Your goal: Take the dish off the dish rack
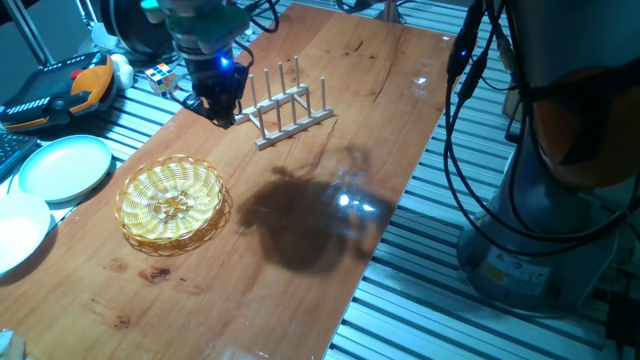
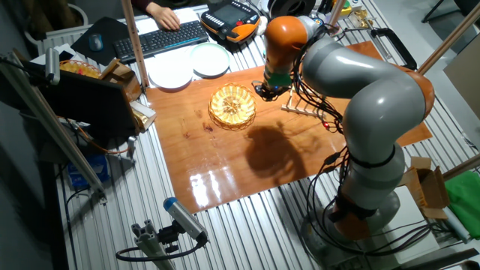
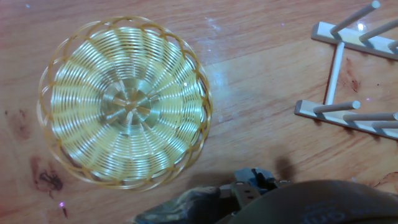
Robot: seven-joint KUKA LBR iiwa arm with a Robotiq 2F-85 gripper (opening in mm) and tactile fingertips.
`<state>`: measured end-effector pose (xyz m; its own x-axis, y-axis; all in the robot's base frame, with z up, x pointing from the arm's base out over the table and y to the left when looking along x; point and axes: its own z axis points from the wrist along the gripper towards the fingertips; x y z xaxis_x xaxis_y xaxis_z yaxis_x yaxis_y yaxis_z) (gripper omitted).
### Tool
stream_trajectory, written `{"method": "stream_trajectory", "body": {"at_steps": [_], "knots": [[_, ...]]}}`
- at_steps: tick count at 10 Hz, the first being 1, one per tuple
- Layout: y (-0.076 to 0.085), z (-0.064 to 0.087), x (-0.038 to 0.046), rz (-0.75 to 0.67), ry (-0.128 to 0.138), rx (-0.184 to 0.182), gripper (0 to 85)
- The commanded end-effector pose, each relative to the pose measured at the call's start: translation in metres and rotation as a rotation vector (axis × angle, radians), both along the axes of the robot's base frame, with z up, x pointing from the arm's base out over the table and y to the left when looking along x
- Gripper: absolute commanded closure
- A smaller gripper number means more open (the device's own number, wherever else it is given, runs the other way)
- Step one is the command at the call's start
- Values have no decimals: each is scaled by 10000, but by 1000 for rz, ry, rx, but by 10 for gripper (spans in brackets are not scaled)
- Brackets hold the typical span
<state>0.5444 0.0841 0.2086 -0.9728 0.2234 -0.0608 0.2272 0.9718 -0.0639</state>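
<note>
The dish (image 1: 170, 202), a round yellow wicker basket-plate, lies flat on the wooden table, to the left of the dish rack and apart from it. It also shows in the other fixed view (image 2: 232, 106) and fills the left of the hand view (image 3: 124, 102). The dish rack (image 1: 290, 105) is a small light wooden rack with upright pegs, and nothing stands in it (image 2: 311, 109) (image 3: 348, 81). My gripper (image 1: 225, 112) hangs just left of the rack, above the table, behind the dish. It is shut and holds nothing (image 2: 266, 90).
A pale green plate (image 1: 65, 165) and a white plate (image 1: 20, 230) lie on the slatted bench left of the table. A Rubik's cube (image 1: 165, 78) and an orange teach pendant (image 1: 55, 90) sit behind them. A keyboard (image 2: 161, 39) lies at the left edge of the view.
</note>
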Motion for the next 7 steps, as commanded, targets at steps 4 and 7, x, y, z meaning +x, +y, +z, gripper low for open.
{"method": "stream_trajectory", "body": {"at_steps": [4,7], "knots": [[61,19,26,9,28,13,843],[60,18,28,8,33,16,843]]}}
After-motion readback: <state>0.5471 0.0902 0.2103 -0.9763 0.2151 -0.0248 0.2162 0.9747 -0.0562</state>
